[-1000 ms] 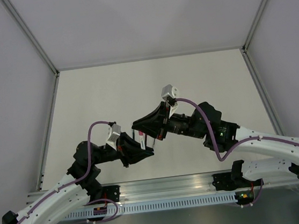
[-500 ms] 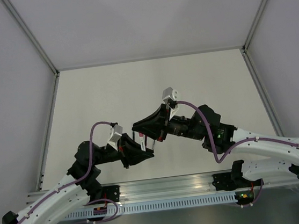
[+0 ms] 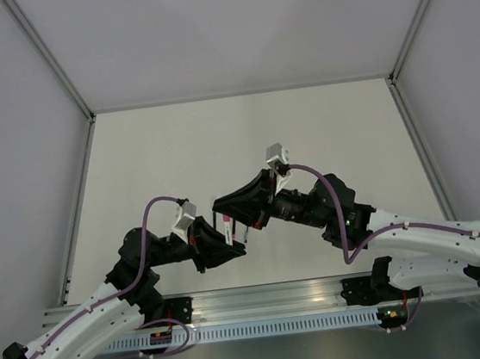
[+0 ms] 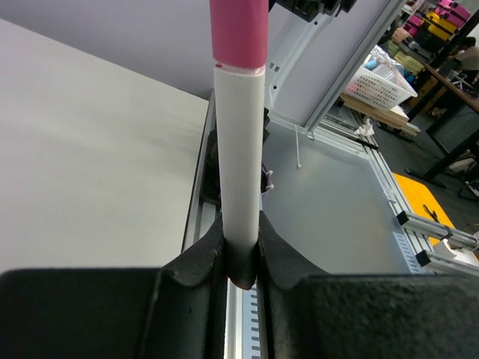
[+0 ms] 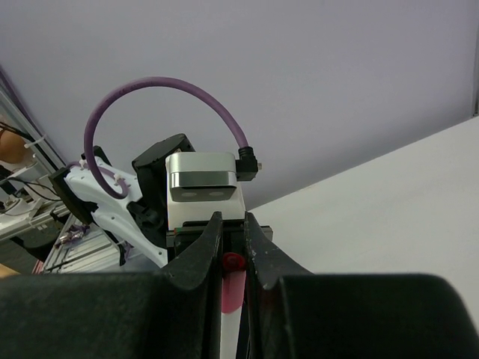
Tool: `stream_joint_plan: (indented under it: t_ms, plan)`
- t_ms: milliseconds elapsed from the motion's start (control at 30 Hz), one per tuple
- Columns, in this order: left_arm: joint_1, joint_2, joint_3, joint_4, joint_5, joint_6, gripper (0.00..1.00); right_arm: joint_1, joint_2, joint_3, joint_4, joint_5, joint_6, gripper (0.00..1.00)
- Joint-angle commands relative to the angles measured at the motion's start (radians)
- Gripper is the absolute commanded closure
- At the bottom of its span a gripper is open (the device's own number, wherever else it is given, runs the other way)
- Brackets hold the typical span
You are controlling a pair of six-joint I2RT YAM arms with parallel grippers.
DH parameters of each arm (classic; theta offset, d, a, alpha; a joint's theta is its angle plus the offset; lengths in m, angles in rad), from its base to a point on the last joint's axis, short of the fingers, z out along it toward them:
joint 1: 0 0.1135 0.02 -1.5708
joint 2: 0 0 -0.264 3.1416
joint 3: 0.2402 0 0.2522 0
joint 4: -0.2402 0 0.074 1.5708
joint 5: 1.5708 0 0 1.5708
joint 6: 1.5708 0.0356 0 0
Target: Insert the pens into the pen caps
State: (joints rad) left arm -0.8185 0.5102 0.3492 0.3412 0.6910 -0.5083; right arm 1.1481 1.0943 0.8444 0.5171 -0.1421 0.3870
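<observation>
Here, both arms are shown bent inward from the near corners of the desk (image 3: 218, 139), so that their wrists meet above the middle of its near edge. The left arm is folded at the elbow, with its forearm directed toward the centre. Its left pincer (image 4: 241, 247) is clenched on the lower barrel of the white pen (image 4: 239, 149), which is held upright between the fingers and clear of the desk. The right arm is stretched leftward from the near-right corner, with its wrist camera raised on top. Its right pincer (image 5: 232, 239) is brought against the pen's upper end from the opposite side and is clenched on the pink cap (image 4: 239, 30). The cap is seated over the barrel's tip, and a thin seam is seen where the two join.
</observation>
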Motion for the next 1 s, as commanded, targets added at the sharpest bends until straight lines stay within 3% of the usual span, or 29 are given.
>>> stream_joint_plan:
  t_ms: [0,467,967]
  plan:
    - [0.002,-0.019,0.066,0.131,-0.062,-0.018,0.98,0.010,0.024,-0.059,-0.078,-0.076,0.033,1.00]
    - [0.002,-0.015,0.138,0.081,-0.100,0.007,0.98,0.012,0.019,-0.119,-0.031,-0.134,0.095,1.00]
    - [0.002,0.004,0.240,0.025,-0.197,0.033,0.98,0.058,0.027,-0.188,-0.003,-0.099,0.092,1.00]
